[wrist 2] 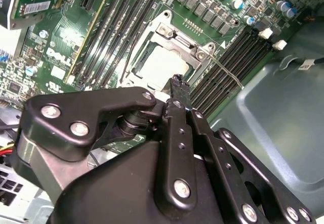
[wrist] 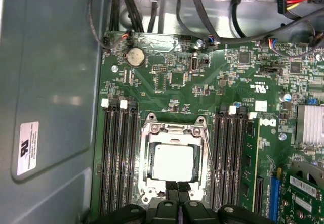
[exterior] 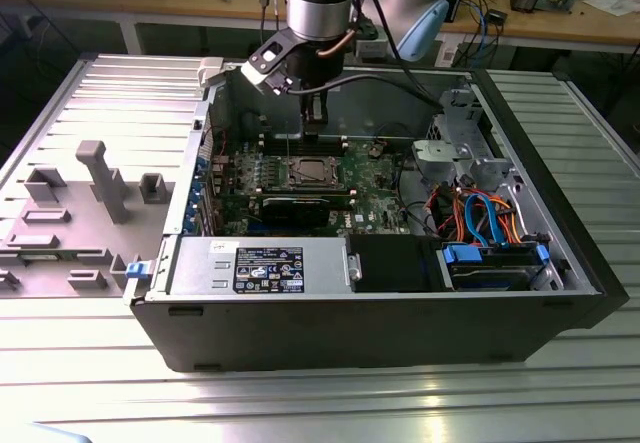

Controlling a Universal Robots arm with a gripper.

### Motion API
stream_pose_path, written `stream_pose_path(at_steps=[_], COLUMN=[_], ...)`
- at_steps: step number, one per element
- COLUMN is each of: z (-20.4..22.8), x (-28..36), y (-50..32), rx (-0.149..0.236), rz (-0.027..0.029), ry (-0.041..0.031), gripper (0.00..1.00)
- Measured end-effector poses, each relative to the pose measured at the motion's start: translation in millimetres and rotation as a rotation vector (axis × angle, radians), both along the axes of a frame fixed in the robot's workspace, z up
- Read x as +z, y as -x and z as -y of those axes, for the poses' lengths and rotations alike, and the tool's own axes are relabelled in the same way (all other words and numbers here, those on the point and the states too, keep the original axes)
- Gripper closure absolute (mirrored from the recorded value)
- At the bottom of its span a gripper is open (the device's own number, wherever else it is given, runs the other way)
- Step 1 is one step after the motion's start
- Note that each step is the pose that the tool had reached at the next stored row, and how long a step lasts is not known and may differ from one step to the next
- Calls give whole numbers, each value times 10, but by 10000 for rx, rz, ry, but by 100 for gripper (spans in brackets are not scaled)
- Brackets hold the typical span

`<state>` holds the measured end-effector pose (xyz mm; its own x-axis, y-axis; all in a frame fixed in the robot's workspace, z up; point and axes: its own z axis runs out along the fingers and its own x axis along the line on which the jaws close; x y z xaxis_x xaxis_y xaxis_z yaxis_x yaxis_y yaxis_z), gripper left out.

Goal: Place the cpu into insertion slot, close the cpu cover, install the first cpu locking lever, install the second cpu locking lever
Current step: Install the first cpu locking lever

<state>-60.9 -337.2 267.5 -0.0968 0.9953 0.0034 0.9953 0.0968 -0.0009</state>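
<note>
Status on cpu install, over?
Gripper shut, empty, over metal-rimmed insertion slot. Silvery-grey square cpu seated in it, thin silvery cpu cover down. Thin wire lever alongside; nothing in the way.

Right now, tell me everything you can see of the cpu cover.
The cpu cover is a thin silvery metal frame with a large square window. It lies flat around the cpu, on the green motherboard between black memory slots. The cpu's pale grey top shows through the window. One end carries a screwed hinge plate. A thin wire lever runs beside one side, angled away from it. The gripper, jaws looking shut, hangs over the opposite end; contact cannot be told.
</note>
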Motion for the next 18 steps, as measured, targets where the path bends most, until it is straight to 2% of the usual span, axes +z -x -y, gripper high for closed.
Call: stream_pose_path(at_steps=[1, 3, 13, 16, 18], z=[0, 0, 0, 0, 0], x=[0, 0, -2, -6, -6], y=[0, 0, 1, 0, 0], rx=[123, 614, 2010, 2710, 2845], rz=[-1, -1, 0, -1, -1], ry=[1, 1, 1, 1, 1], gripper=[89, 89, 89, 89, 89])
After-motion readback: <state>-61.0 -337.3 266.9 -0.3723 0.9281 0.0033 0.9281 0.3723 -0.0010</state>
